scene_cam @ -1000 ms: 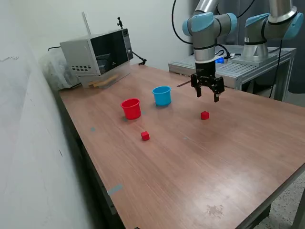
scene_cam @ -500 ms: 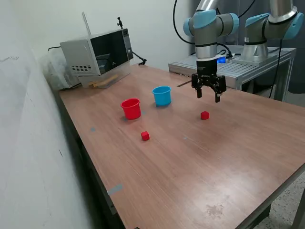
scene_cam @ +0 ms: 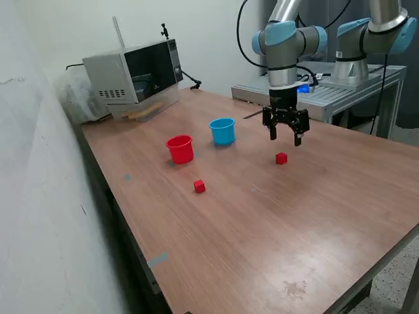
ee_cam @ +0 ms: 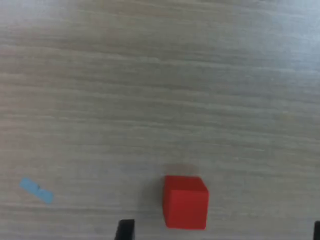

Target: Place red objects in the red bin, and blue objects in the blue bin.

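Observation:
Two small red cubes lie on the wooden table: one (scene_cam: 281,157) below my gripper, the other (scene_cam: 199,186) nearer the table's front, toward the exterior view's left. The red cup (scene_cam: 180,148) and the light blue cup (scene_cam: 222,131) stand side by side beyond them. My gripper (scene_cam: 285,137) hangs open in the air just above and slightly behind the first cube. The wrist view shows that cube (ee_cam: 185,201) on the table close to one dark fingertip (ee_cam: 125,230). No blue cubes show.
A microwave (scene_cam: 133,69) sits at the table's far corner toward the exterior view's left. A second robot arm (scene_cam: 370,36) stands on a metal bench (scene_cam: 327,88) behind the table. A small strip of blue tape (ee_cam: 36,190) is stuck to the tabletop.
My gripper has shifted slightly and dropped a little. The cubes and cups have not moved.

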Available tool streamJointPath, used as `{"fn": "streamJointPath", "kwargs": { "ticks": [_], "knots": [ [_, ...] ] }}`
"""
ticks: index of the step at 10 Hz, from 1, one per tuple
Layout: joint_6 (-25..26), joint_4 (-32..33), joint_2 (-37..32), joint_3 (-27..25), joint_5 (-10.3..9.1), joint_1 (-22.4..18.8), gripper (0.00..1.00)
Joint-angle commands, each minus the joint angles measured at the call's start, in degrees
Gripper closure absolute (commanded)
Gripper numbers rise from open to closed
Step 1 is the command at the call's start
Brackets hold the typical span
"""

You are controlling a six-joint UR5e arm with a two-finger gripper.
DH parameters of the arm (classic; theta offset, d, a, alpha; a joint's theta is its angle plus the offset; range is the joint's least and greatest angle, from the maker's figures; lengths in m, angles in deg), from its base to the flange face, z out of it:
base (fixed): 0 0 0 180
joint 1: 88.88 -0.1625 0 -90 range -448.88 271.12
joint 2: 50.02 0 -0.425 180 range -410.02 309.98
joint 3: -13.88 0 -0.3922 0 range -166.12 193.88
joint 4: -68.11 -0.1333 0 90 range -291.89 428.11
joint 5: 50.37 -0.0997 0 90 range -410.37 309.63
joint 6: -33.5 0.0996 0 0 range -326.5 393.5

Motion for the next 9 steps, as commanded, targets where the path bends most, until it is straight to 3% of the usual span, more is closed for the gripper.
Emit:
{"fn": "streamJointPath", "kwargs": {
  "ticks": [1, 9],
  "knots": [
    [0.5, 1.7, 1.4, -0.9, -0.11, 0.1, 0.00],
    [0.8, 2.8, 4.8, 0.0, -0.11, 0.1, 0.00]
  ]
}}
